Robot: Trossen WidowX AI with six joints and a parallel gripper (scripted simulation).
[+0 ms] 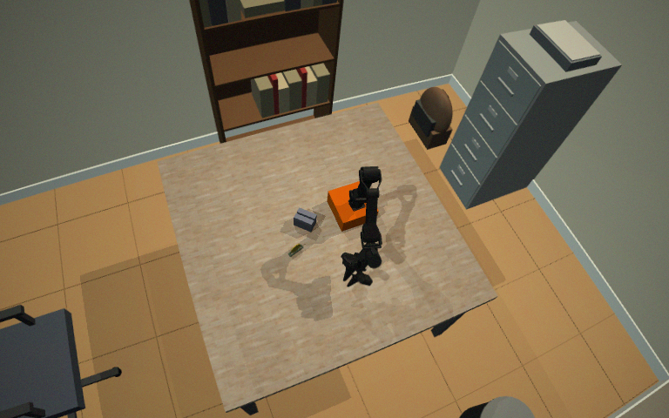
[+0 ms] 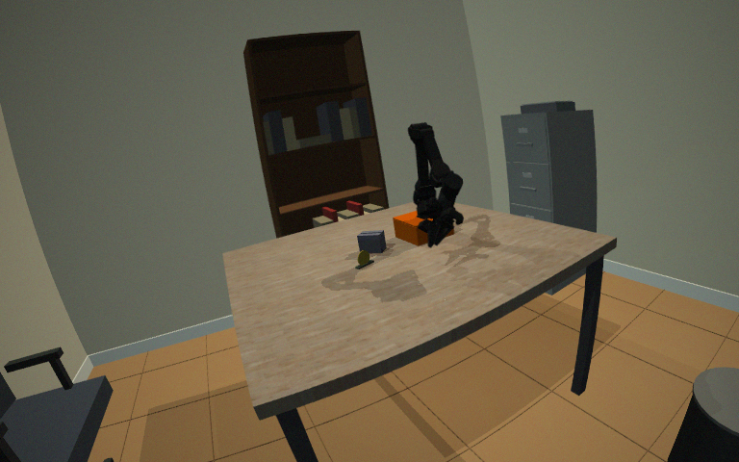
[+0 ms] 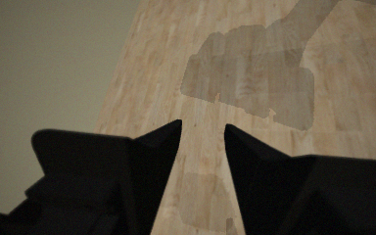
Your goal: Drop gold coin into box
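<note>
I have the hand [image 1: 355,270] part-closed and holding nothing; through the wrist camera only bare bench [image 3: 162,59] shows between its fingers. The coin [image 2: 363,257] stands on edge in its dark-green holder [image 2: 364,265], probably so its faces can be pinched, near the grey box [image 2: 371,241] and well apart from the hand. Only the top view shows the slot [image 1: 307,214].
</note>
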